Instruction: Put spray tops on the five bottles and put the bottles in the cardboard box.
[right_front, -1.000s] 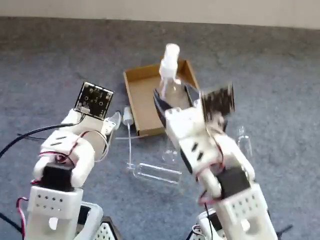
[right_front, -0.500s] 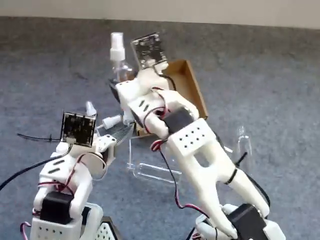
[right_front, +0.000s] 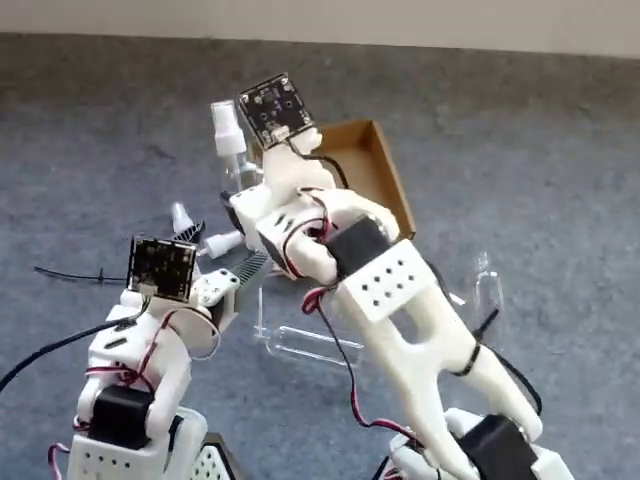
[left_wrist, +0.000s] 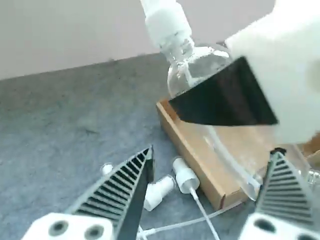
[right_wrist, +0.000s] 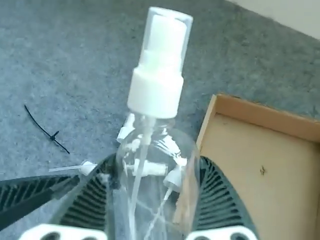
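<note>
The right gripper (right_wrist: 152, 200) is clamped around a clear bottle (right_wrist: 150, 167) with its white spray top on, held upright just outside the cardboard box (right_wrist: 260, 150), by the wall on the left arm's side. The left gripper (left_wrist: 211, 151) hangs open and empty near that wall. Two loose spray tops (left_wrist: 184, 179) lie on the carpet beside the box's near corner.

Plastic, cardboard, cloth.
Clear glossy plastic bottle (right_wrist: 150, 165), smooth white plastic spray top (right_wrist: 160, 65); matt brown cardboard box (right_wrist: 260, 150); rough grey cloth over desk (right_front: 540, 150).
</note>
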